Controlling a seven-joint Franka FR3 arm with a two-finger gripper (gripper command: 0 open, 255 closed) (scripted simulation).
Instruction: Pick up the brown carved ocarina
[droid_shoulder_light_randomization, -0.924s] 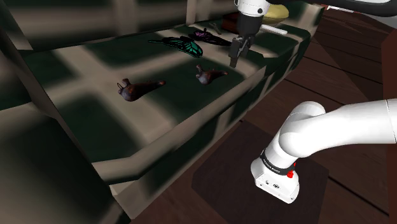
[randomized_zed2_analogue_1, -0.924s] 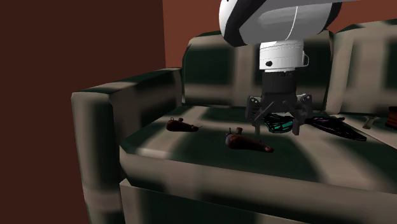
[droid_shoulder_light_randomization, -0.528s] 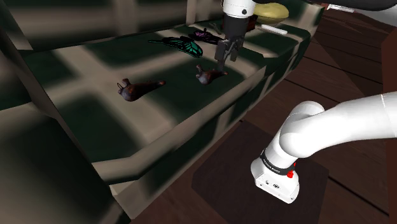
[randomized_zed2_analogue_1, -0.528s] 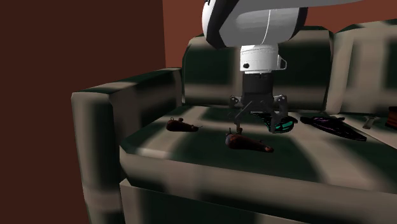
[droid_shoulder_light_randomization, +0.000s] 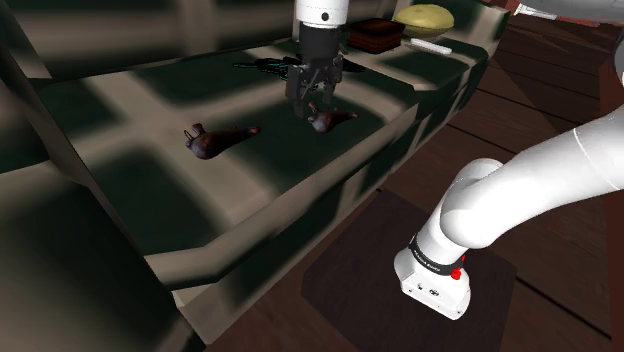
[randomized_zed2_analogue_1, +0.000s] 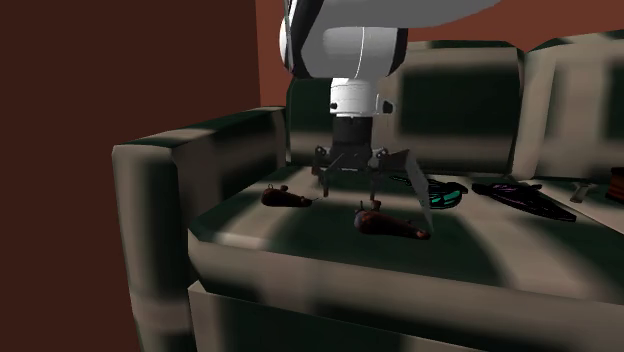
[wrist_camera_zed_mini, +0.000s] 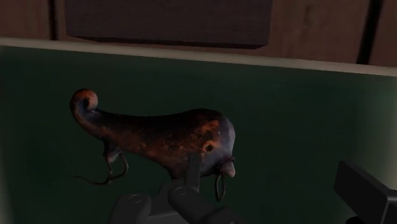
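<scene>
In the shoulder view, the pincer (droid_shoulder_light_randomization: 312, 103) hangs just above the brown ocarina (droid_shoulder_light_randomization: 330, 120), which lies on the sofa seat (droid_shoulder_light_randomization: 120, 120). In the second exterior view, its jaws are spread wide and hold nothing. In the wrist view, the ocarina is mottled dark brown and bird-shaped, with a curled tail.

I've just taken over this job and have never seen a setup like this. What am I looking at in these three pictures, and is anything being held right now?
This is a white robot arm ending in a black gripper. The shoulder view looks down from beside the arm's base. The second exterior view faces the sofa from its front. The wrist view looks along the gripper itself. The gripper hangs just above a brown ocarina on the sofa seat, its fingers spread apart and not clasping it. The other ocarina lies apart on the same seat, and a teal butterfly lies further back. Nothing is held.
</scene>
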